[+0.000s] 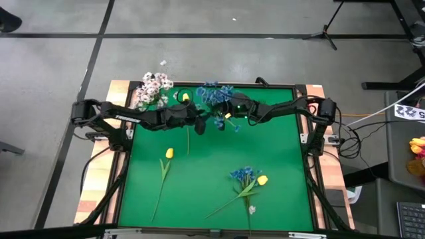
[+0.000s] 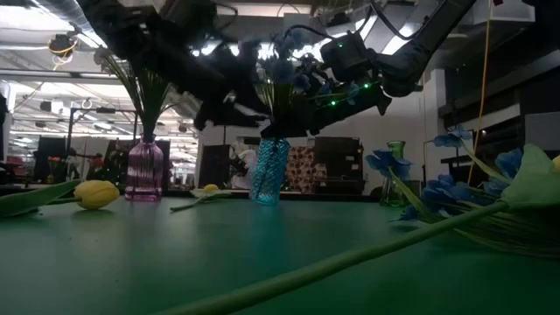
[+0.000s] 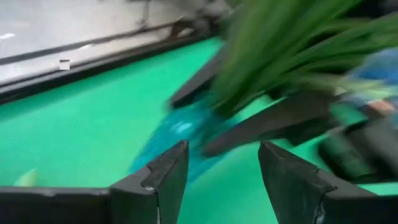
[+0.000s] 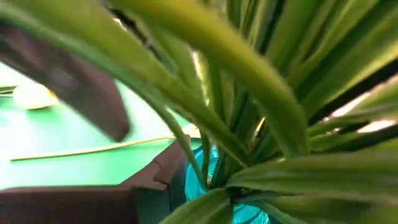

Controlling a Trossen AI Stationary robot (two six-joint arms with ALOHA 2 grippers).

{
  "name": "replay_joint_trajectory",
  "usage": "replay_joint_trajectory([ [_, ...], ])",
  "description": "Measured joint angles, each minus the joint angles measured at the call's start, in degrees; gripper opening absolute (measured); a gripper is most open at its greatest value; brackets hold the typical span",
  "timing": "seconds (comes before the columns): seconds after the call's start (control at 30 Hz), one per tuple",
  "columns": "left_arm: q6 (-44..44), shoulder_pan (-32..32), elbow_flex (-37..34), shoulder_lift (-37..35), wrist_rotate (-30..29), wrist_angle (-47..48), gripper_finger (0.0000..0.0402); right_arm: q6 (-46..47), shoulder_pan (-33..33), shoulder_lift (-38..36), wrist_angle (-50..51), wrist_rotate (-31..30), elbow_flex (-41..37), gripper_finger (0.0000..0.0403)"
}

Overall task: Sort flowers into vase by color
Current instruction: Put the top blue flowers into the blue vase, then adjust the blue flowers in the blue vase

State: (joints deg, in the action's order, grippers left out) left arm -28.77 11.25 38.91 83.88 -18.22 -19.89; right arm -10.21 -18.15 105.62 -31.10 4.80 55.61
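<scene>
Blue flowers [image 1: 214,95] bunched in teal vase [image 2: 269,171] at back of green surface [image 1: 212,179], colour sorted. Right hand [image 1: 229,114] deep among their stalks, probably settling a stem; can't tell if clenched. Left hand [image 3: 221,171] just beside vase, fingers apart, holding nothing, maybe steadying. White flowers [image 1: 154,87] in pink vase [image 2: 145,168]. Yellow tulip [image 1: 169,154] loose on surface.
</scene>
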Motion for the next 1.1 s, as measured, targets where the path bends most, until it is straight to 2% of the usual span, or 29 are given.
replay_joint_trajectory([
  [0.23,-0.58,0.03,-0.04,-1.38,-1.08,6.76,0.0192,1.96,-1.51,0.0,0.5,0.81,0.02,0.0147],
  [0.4,-1.25,0.0,-0.01,-1.41,-1.33,7.96,0.0192,3.4,-3.39,-0.02,0.85,1.29,0.11,0.0147],
  [0.53,-1.25,0.04,-0.01,-1.41,-1.39,7.94,0.0192,2.91,-4.53,0.01,6.44,3.39,3.16,0.015],
  [0.77,-1.25,0.04,0.01,-1.41,-1.57,8.99,0.0191,-3.37,-4.42,0.35,21.44,2.97,12.21,0.0151],
  [1.1,-1.25,0.06,0.03,-1.41,-1.63,8.99,0.0191,-3.66,-4.96,2.43,21.11,5.41,13.58,0.0158],
])
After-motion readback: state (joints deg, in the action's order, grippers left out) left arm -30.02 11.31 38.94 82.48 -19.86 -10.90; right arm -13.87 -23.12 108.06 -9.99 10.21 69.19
